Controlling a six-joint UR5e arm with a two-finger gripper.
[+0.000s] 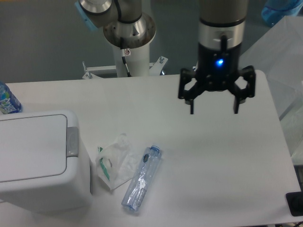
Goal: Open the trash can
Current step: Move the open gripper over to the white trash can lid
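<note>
Hand hangs above white counter, upper right of centre, fingers spread wide, nothing between them, blue light lit on body. White trash can sits at lower left corner of counter, flat lid closed, grey push tab on lid's right edge. Hand well apart from trash can. Crumpled clear plastic bag with green print lies just right of can. Clear plastic bottle lies on side, touching bag's right edge. Second bottle with blue label at far left edge, behind can.
</note>
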